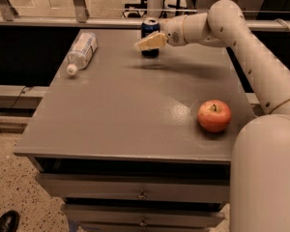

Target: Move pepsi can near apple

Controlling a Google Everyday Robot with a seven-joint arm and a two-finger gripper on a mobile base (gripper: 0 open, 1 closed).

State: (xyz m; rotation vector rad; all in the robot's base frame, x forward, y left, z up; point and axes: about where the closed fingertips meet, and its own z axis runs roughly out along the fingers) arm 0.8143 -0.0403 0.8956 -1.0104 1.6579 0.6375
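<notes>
The pepsi can (149, 27) stands upright at the far edge of the grey table (125, 110), dark blue with a silver top. My gripper (148, 42) reaches in from the right on the white arm and sits right at the can, its cream tip crossing the front of the can's lower half. The can stands on the table. The apple (214, 115), red-orange with a short stem, lies near the table's front right corner, well apart from the can and the gripper.
A clear plastic water bottle (81, 51) lies on its side at the far left of the table. My arm's white body (266, 178) fills the lower right. Drawers (135, 192) sit under the tabletop. A railing runs behind the table.
</notes>
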